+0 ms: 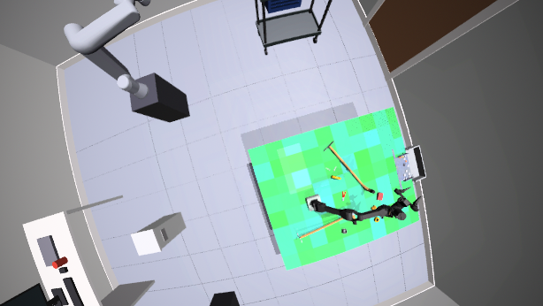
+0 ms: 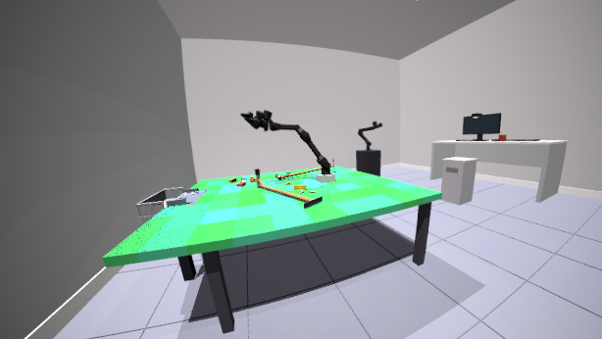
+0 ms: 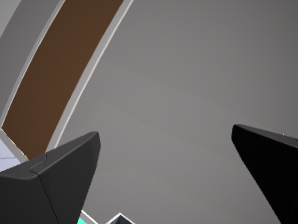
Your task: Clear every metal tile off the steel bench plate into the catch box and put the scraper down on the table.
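Observation:
The steel bench plate (image 1: 400,172) is at the table's far edge, with several small pale and orange pieces on it, too small to count. The catch box (image 1: 419,162) (image 2: 147,211) adjoins its outer end; its rim shows at the bottom of the wrist view. A long orange-handled scraper (image 1: 349,169) (image 2: 284,191) with a wide dark head lies on the table. A second orange-handled tool (image 1: 320,228) (image 2: 306,171) lies on the other side of the arm's base, partly hidden by the arm in the top view. My gripper (image 1: 409,197) (image 2: 248,118) (image 3: 166,135) is open and empty, high above the table, beside the plate.
The green table (image 1: 270,177) (image 2: 343,211) also holds a red block (image 1: 379,196), a yellow piece (image 1: 335,178) (image 2: 300,187), a small dark piece (image 1: 344,231) and a few other small items. The room wall stands close behind the catch box.

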